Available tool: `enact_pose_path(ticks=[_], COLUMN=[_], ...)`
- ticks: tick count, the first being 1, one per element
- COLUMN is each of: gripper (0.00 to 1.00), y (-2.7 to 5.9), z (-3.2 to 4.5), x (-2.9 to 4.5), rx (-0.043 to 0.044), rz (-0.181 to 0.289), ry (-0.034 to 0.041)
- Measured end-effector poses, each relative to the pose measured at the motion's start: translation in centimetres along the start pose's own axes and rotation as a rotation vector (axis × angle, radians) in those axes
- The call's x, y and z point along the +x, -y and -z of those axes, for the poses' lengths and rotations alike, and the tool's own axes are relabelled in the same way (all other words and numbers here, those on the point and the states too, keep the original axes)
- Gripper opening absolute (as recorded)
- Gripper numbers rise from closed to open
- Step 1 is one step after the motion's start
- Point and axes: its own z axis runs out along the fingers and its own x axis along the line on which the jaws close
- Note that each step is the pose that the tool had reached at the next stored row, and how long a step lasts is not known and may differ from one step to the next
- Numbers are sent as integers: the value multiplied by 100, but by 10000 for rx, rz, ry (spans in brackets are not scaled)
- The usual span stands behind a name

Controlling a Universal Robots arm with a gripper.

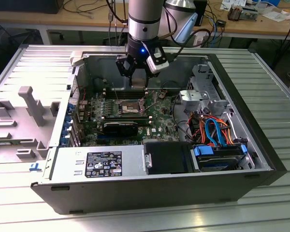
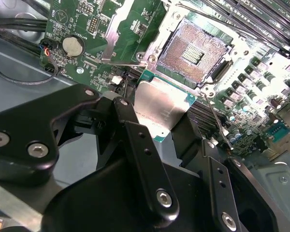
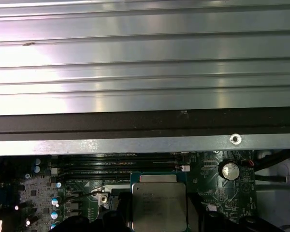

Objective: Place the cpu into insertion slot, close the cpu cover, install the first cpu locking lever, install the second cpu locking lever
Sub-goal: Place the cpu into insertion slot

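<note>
- The open computer case (image 1: 135, 193) is shown in the exterior view lying on its side on a ribbed metal table (image 1: 261, 203).
- Inside the case, a green motherboard (image 1: 154, 121) is seen on the floor and a grey power supply (image 1: 96, 162) along the near wall. A drive bay with blue brackets (image 1: 217, 154) sits toward the exterior view's right, below a bundle of orange and blue cables (image 1: 212, 128).
- The insertion slot (image 1: 128, 106) is mounted on the motherboard. In the second wrist view its grid of contacts is left uncovered, and nothing is seated in it.
- The cpu cover (image 2: 113, 38) is seen swung up from the slot's edge, and a thin wire lever (image 2: 217, 121) stands free beside the slot.
- The cpu (image 2: 162, 108) is held clear of the board, just beside the insertion slot and not in it. In the first wrist view its silver top is shown near a row of black memory slots (image 3: 111, 162) and a coin cell (image 3: 229, 170).
- The gripper (image 1: 137, 79) is narrowed onto the cpu, with the black fingers (image 2: 135, 135) pressed against two opposite edges of the chip.
- The arm (image 1: 145, 19) is posed roughly upright and reaches down into the case from above, so that the gripper is placed over the far part of the motherboard, near the slot.
- A grey plastic fixture (image 1: 29, 106) is shown on the table at the exterior view's left, beside the case.
</note>
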Motion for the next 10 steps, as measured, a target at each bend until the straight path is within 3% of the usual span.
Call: enact_pose_path(ticks=[10], gripper=[54], y=[0], z=[-2], x=[2], rx=[2], rz=[-314], ry=[28])
